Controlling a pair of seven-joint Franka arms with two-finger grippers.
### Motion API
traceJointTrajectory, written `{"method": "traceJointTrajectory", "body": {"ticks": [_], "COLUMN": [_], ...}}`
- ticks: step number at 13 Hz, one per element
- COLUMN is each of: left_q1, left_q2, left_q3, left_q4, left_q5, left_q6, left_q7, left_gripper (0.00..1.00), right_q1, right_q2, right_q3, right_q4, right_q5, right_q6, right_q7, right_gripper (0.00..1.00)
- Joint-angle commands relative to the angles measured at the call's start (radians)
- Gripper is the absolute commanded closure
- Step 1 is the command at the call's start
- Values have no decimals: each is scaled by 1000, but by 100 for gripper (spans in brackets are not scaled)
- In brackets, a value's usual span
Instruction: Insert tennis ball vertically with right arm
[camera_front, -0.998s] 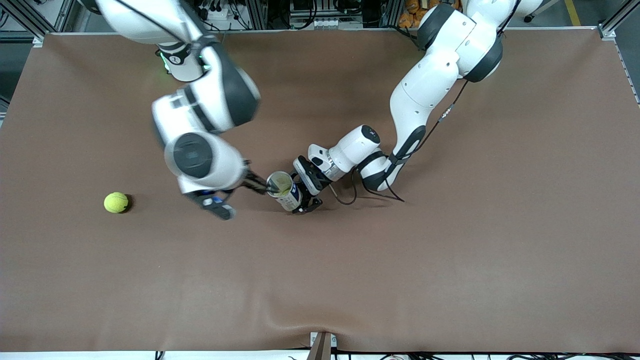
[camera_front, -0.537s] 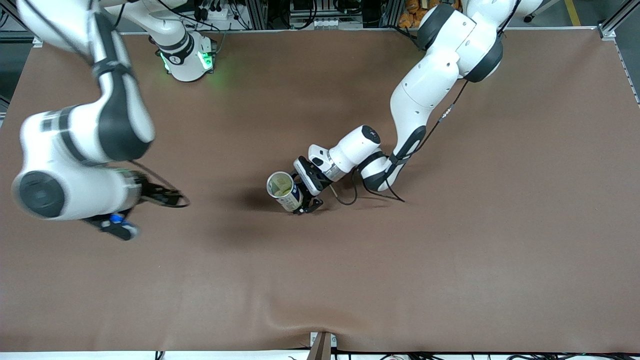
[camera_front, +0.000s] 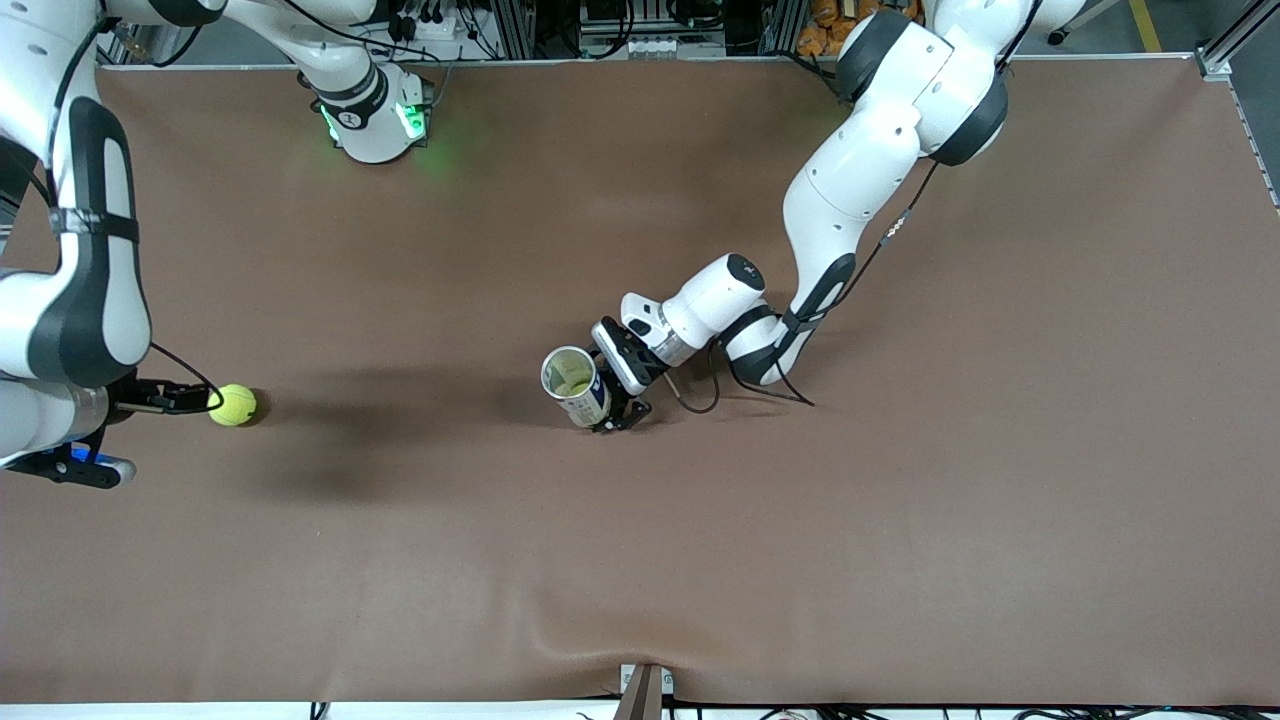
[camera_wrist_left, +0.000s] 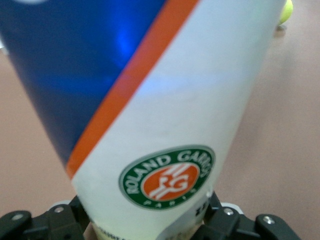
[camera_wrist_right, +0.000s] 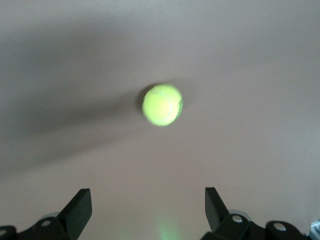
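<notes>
The tennis ball (camera_front: 232, 405) is sat on the table toward the right arm's end. The right gripper (camera_wrist_right: 147, 212) is spread wide above it, holding nothing. The can (camera_front: 577, 385), probably holding a ball already, is clamped by the left gripper (camera_front: 612, 395).

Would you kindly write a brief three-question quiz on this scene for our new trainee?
1. True or false: the tennis ball on the table is gripped by the right gripper.
2. What does the left gripper hold? A) tennis-ball can B) mug C) nothing
3. Fill in: the right gripper's fingers are ____.

Key: 1. False; the ball lies free on the table, apart from the fingers. 2. A, the tennis-ball can, open end up. 3. open.
</notes>
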Motion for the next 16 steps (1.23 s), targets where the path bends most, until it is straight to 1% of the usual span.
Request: {"method": "traceJointTrajectory", "body": {"ticks": [1,3,4,5,7,9,10,12,16], "left_q1": [1,1,1,2,7,7,7,13,16], "left_q2": [17,17,17,15,12,12,12,12,9], "left_q3": [3,3,3,3,3,3,3,3,3], "left_q4": [13,12,12,12,9,7,7,5,-2], "left_q5": [2,2,2,4,7,7,7,9,9], "left_q6": [12,12,12,12,12,12,12,12,12], "left_q7": [2,2,2,2,2,4,4,4,5], "left_gripper": [13,10,5,4,4,3,0,0,0], "right_q1": [-4,-74,-100,-113,-122,-124,-128,-130,-136], "right_q2": [-19,-18,-13,-10,5,25,25,25,48], "right_q3": [23,24,24,24,26,27,29,27,27], "right_q4": [-167,-239,-275,-314,-355,-357,-357,-357,-357], "right_q5": [-83,-80,-80,-80,-74,-60,-37,24,31], "right_q6": [145,259,322,375,458,491,493,496,512], "right_q7": [-55,-173,-243,-289,-299,-301,-301,-302,-302], "right_gripper": [0,0,0,0,0,0,0,0,0]}}
